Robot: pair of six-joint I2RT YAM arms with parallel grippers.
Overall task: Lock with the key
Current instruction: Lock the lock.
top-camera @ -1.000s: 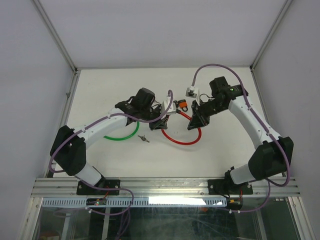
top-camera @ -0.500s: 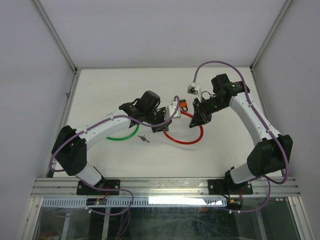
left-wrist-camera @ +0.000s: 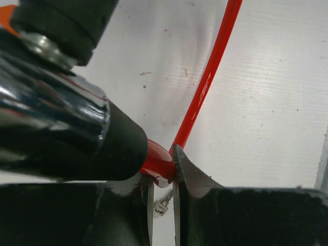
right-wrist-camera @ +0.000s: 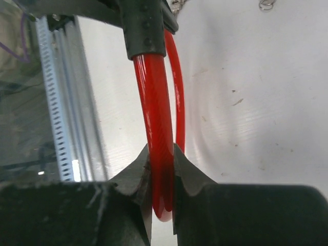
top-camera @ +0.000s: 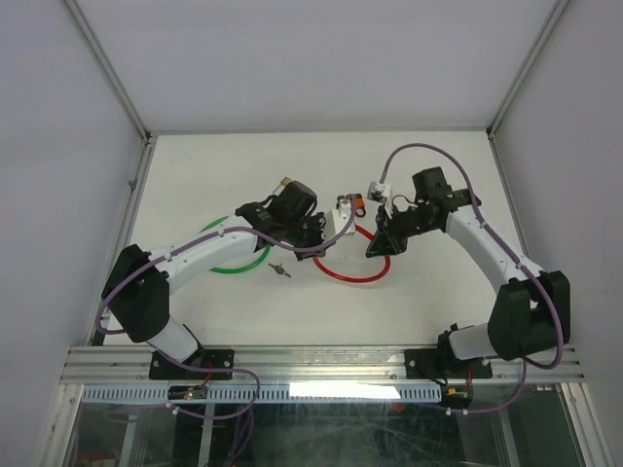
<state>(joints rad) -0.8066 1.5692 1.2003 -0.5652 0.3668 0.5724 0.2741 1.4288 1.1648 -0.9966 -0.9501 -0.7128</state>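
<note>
The red cable lock (top-camera: 350, 275) lies in a loop at the table's middle. Its black and chrome head (left-wrist-camera: 61, 118) fills the left of the left wrist view, and an orange part (top-camera: 356, 203) shows by it in the top view. My left gripper (top-camera: 316, 236) is shut on the cable's red end (left-wrist-camera: 160, 163) right at the head. My right gripper (top-camera: 380, 243) is shut on the red cable (right-wrist-camera: 160, 154) a little further along, below a black sleeve (right-wrist-camera: 146, 25). The keys (top-camera: 279, 269) lie loose on the table left of the loop, and show between my left fingers (left-wrist-camera: 163, 205).
A green cable loop (top-camera: 226, 265) lies under my left arm. White walls and an aluminium frame (top-camera: 136, 195) close in the table. A metal rail (right-wrist-camera: 61, 118) runs along the near edge in the right wrist view.
My left gripper has hardly moved and is still at the lock head. My right gripper has shifted a little left with the cable. The red loop has reshaped and more green loop shows.
</note>
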